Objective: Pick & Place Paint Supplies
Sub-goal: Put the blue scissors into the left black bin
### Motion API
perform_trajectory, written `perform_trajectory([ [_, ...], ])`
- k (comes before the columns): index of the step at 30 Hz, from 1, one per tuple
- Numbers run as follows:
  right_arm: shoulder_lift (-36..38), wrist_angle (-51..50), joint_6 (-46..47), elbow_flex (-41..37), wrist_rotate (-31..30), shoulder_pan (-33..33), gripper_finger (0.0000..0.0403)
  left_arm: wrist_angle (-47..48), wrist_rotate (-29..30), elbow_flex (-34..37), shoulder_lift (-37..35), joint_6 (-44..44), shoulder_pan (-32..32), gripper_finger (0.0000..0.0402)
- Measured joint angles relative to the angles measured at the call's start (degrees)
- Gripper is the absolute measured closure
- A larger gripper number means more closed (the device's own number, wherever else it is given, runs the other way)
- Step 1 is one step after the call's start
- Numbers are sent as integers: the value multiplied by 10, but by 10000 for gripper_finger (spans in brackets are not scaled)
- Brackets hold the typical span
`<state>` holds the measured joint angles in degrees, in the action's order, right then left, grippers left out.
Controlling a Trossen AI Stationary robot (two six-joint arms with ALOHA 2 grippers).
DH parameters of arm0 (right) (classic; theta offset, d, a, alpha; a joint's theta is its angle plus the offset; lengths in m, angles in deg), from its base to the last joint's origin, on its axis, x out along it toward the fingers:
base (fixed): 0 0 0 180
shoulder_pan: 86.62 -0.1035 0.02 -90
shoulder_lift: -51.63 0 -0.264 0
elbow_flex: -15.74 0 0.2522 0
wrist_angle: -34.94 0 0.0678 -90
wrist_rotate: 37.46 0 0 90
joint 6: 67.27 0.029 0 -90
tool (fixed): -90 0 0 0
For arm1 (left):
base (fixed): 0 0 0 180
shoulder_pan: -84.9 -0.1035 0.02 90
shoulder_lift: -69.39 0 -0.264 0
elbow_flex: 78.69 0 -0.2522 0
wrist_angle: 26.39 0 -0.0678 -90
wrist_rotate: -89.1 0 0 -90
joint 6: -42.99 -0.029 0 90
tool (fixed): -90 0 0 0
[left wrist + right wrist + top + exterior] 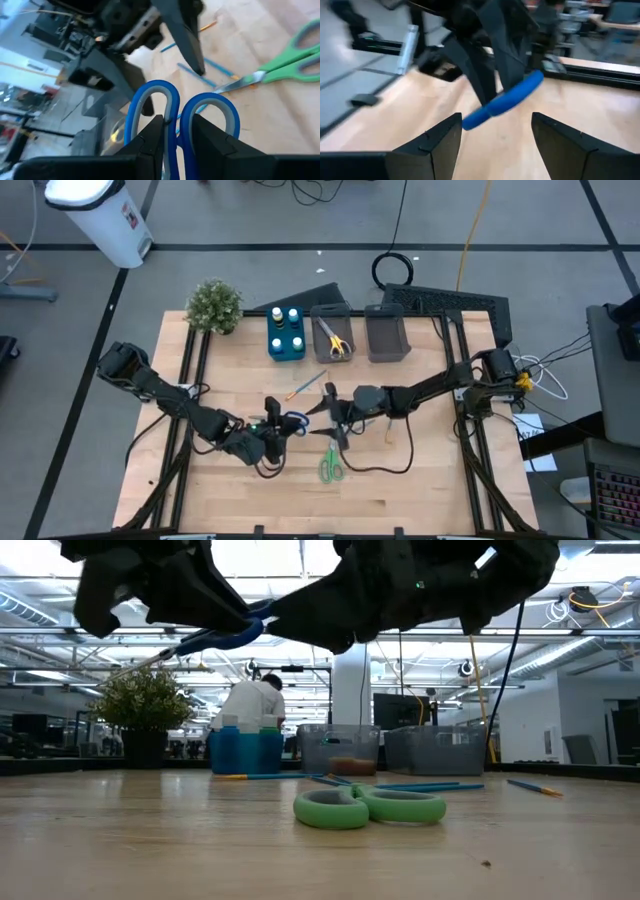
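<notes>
Clearly, the left jaws (172, 135) held the blue scissors (177, 107) while the right jaws (492, 132) stood wide around them; closing squarely before release seemed wise.

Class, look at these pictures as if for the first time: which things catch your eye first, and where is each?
Mid-table, the left gripper holds blue-handled scissors up off the wood, shut on the handles. The right gripper faces it with fingers open, the blue handle just ahead of them. Green-handled scissors lie flat on the table just in front of both, with loose brushes nearby.
</notes>
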<state>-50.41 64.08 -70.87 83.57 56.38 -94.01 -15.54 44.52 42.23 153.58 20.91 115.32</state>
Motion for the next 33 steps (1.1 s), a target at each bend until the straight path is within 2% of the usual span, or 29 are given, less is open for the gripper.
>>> perform_trajectory([
  [2, 0, 9, 8, 0, -40, -3, 172, -1, 20, 0, 0, -2, 0, 318],
  [4, 1, 18, 29, 0, -56, -2, 172, -1, 41, 0, 0, -2, -1, 318],
  [15, 1, 24, 90, 3, -37, -1, 174, -2, 37, 0, 0, -3, -7, 318],
  [19, 0, 0, 121, 26, -39, -1, 175, -2, 36, 0, 0, -2, -12, 320],
  [26, -45, -24, 177, 74, -41, 0, 177, -3, 35, 0, 0, 1, -12, 320],
  [33, -72, -28, 236, 94, -27, 13, 213, 7, 40, 1, 0, 1, -11, 320],
])
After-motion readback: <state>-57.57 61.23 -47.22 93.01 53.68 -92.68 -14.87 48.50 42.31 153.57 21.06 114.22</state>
